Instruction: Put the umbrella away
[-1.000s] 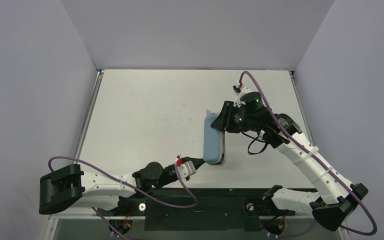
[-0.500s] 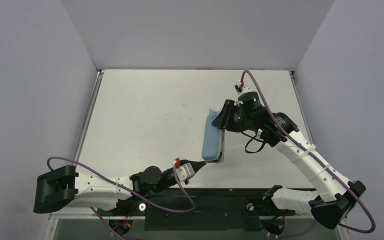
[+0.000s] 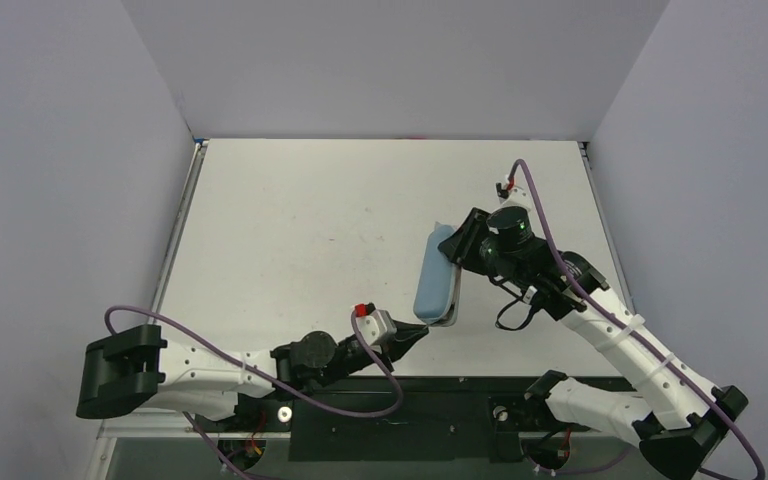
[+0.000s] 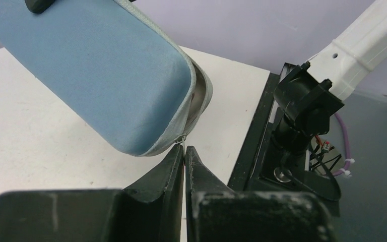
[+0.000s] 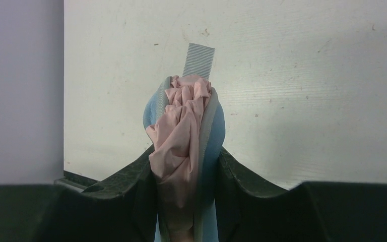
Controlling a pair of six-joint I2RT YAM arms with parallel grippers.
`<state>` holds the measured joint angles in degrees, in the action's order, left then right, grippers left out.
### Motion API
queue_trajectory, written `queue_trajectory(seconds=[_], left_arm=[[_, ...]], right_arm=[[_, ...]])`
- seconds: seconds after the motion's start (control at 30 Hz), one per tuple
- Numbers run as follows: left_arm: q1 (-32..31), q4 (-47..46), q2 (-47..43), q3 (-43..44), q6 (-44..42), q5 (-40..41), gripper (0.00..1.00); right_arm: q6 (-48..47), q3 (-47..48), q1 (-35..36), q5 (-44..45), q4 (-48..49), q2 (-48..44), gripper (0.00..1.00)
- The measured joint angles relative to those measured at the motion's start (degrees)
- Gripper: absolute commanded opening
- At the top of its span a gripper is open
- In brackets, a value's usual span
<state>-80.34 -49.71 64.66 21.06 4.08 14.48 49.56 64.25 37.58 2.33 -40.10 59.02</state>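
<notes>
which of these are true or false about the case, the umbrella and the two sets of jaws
1. The right jaws clamp the blue case. True.
2. The pink umbrella lies loose on the table. False: its fabric is stuffed inside the case, bulging from the open seam.
3. The left jaws stand wide open. False: they are shut on the zipper pull at the case's near end.
4. The case is not fully zipped. True.
</notes>
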Motion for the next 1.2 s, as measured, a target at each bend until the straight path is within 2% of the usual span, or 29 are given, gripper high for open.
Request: queue_trajectory(seconds=[0.77,1.0,1.2], left_arm=[[-3.4,-16.0,18.9,10.8,13.5,3.2,0.00],[-3.4,-17.8,23.1,15.3,16.6,3.3,0.00],[-3.4,-15.7,23.5,17.5,22.2,4.2,0.00]], right_arm=[[5.4,-9.2,3.0,19.3,2.5,-9.2,0.00],[6.7,-11.1,3.7,24.5,3.6,-11.0,0.00],[7.1,-12.7,4.6,28.9,4.8,-12.0,0.00]])
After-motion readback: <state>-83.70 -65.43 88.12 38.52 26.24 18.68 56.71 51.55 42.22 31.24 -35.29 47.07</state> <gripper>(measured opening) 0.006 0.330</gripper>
